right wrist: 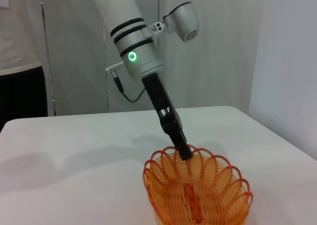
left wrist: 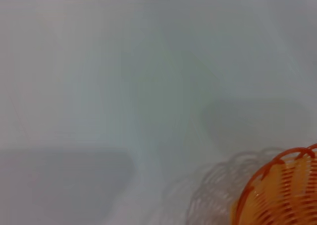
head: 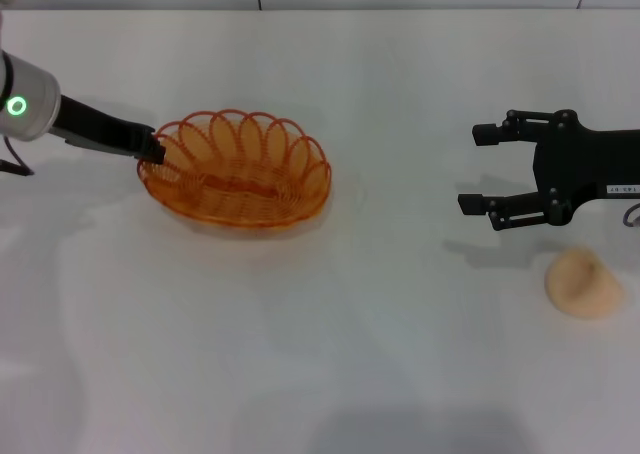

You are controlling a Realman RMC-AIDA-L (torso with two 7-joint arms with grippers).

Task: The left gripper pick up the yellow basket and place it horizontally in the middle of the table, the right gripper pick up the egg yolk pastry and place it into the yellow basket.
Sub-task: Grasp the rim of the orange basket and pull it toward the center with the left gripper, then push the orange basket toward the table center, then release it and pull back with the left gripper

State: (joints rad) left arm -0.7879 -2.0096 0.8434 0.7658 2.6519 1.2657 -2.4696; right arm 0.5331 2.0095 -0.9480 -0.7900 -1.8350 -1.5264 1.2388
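The yellow basket [head: 236, 170] is an oval orange-yellow wire basket lying lengthwise on the white table [head: 330, 374], left of the middle. My left gripper [head: 152, 152] is shut on its left rim. The right wrist view shows this grip [right wrist: 185, 153] on the basket's [right wrist: 198, 190] far rim. An edge of the basket [left wrist: 282, 195] also shows in the left wrist view. My right gripper [head: 472, 168] is open and empty, hovering at the right. The egg yolk pastry [head: 585, 284] lies on the table just in front of it, to its right, apart from the fingers.
The table's far edge [head: 320, 10] runs along the top of the head view. A person in dark trousers [right wrist: 22, 86] stands beyond the table in the right wrist view.
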